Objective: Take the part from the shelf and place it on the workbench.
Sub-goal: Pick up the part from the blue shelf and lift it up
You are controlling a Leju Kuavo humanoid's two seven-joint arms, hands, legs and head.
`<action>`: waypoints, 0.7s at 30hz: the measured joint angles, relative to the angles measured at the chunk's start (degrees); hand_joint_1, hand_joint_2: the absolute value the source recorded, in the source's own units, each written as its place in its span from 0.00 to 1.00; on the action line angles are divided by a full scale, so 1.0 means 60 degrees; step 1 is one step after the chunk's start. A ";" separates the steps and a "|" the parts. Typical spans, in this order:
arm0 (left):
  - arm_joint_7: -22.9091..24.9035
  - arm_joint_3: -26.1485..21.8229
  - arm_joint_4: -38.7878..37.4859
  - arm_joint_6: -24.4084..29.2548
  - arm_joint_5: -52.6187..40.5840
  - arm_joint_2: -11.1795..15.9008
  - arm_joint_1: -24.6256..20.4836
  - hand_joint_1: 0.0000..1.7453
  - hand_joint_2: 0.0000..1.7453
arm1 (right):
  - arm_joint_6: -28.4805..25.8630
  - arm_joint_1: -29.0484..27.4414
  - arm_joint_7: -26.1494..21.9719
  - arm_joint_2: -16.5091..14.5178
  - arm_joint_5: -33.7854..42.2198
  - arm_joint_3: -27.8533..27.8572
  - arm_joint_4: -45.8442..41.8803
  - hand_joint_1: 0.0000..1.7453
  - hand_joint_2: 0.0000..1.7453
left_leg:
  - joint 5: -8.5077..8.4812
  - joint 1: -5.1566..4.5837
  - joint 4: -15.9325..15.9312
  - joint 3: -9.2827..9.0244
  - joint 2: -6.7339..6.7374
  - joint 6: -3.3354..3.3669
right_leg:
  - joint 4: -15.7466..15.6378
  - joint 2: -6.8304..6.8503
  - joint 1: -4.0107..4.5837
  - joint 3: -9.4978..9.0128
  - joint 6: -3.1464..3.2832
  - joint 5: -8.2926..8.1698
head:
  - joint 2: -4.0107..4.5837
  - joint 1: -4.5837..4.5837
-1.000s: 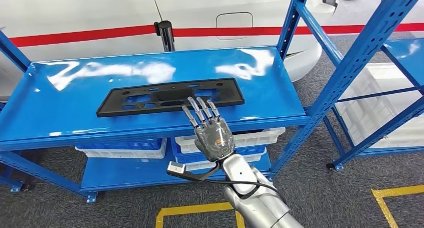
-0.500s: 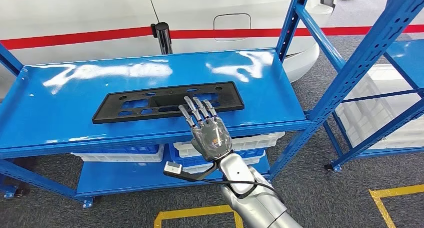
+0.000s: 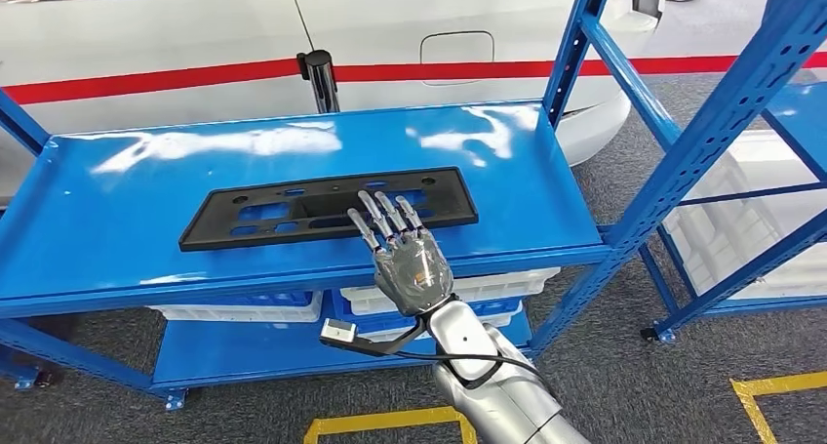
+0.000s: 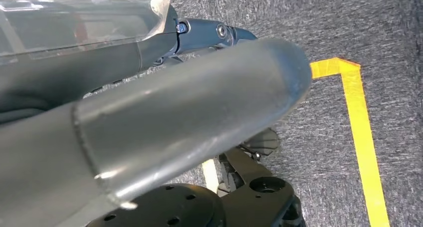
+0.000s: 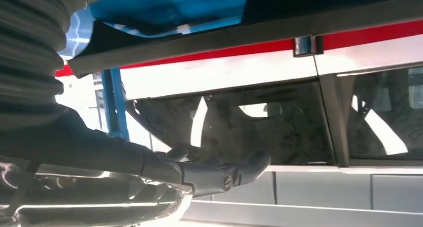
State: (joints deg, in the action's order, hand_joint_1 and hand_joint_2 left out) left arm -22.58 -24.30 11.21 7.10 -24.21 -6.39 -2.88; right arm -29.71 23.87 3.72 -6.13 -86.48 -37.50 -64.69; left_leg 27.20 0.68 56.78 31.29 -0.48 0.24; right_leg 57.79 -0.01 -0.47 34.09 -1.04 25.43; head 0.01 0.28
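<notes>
White plastic bins (image 3: 497, 286) and a blue bin (image 3: 254, 299) sit on the lower level of the glossy blue metal shelf (image 3: 117, 220), their contents hidden under the top board. The right hand (image 3: 402, 252) reaches over the shelf's front edge with its fingers (image 3: 375, 213) straight and apart, their tips over the near edge of the part (image 3: 263, 213), holding nothing; whether they touch it is unclear. The part is a flat, long, matte black plate with rectangular cut-outs, lying on the top board.
</notes>
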 joint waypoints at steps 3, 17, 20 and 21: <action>-0.0009 0.0000 0.0003 0.0002 -0.0006 0.0005 -0.0014 0.00 0.00 | 0.0001 0.0044 -0.0079 -0.0081 0.0000 -0.0032 0.0021 0.00 1.00 | 0.0200 0.0064 0.0246 0.0081 0.0036 -0.0181 | -0.0113 -0.0017 -0.0093 -0.0125 0.0236 -0.0022 | -0.0002 0.0016; -0.0021 0.0003 0.0004 0.0014 -0.0066 0.0021 -0.0002 0.00 0.00 | -0.0002 0.0301 -0.0299 -0.0526 0.0166 -0.0442 0.0532 0.00 1.00 | -0.0273 -0.0046 -0.0114 0.0236 0.0110 0.0204 | -0.0149 -0.0057 0.0124 -0.0317 0.0260 0.0174 | 0.0000 0.0057; -0.0021 0.0003 0.0004 0.0014 -0.0085 0.0014 -0.0012 0.00 0.00 | -0.0002 0.0445 -0.0329 -0.0596 0.0205 -0.0516 0.0678 0.00 1.00 | -0.0389 0.0021 -0.0342 0.0015 0.0151 0.0317 | 0.0953 -0.0045 0.0088 0.0214 0.0222 0.0658 | 0.0002 0.0026; -0.0021 0.0003 0.0004 0.0012 -0.0090 0.0012 -0.0016 0.00 0.00 | -0.0002 0.0481 -0.0335 -0.0605 0.0218 -0.0539 0.0752 0.00 1.00 | -0.0386 0.0022 -0.0350 0.0004 0.0150 0.0336 | 0.1608 -0.0045 0.0057 0.0559 0.0218 0.0896 | 0.0002 0.0019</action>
State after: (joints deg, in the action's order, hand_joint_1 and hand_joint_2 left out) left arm -22.71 -24.28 11.23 7.17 -24.75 -6.32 -2.97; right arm -29.73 26.75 1.71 -9.75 -85.17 -40.74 -60.18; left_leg 24.89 0.82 54.69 31.32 0.42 2.25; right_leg 67.44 -0.28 -0.13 37.45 0.27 30.80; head 0.02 0.40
